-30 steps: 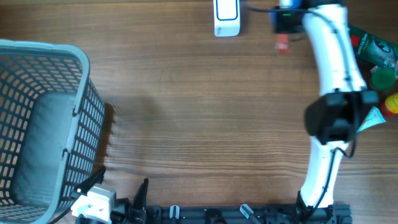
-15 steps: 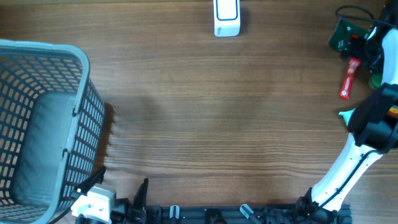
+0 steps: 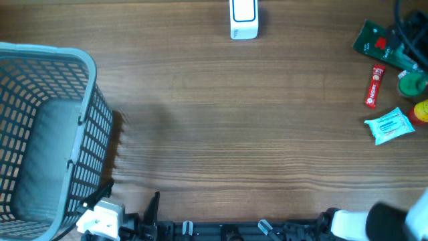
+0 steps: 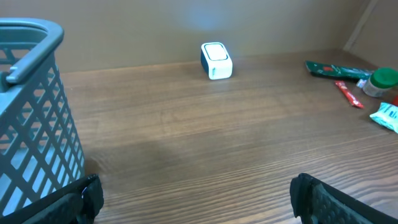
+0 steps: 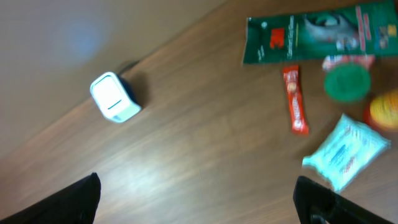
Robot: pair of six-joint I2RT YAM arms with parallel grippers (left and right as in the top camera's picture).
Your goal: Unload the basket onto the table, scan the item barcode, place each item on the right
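- One each: scanner (image 3: 243, 19), basket (image 3: 40, 87), green packet (image 3: 370, 39), red stick (image 3: 374, 86), wipes pack (image 3: 390, 126).
- Green-lidded jar (image 3: 412, 84), yellow item (image 3: 422, 110) cut off at right edge.
- Left gripper (image 4: 196, 199), right gripper (image 5: 199, 199): jaws wide, empty.

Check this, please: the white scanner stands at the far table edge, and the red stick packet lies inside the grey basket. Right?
No. The red stick packet lies on the table at the right, far from the grey basket; the overhead view shows it. The white scanner part is correct.
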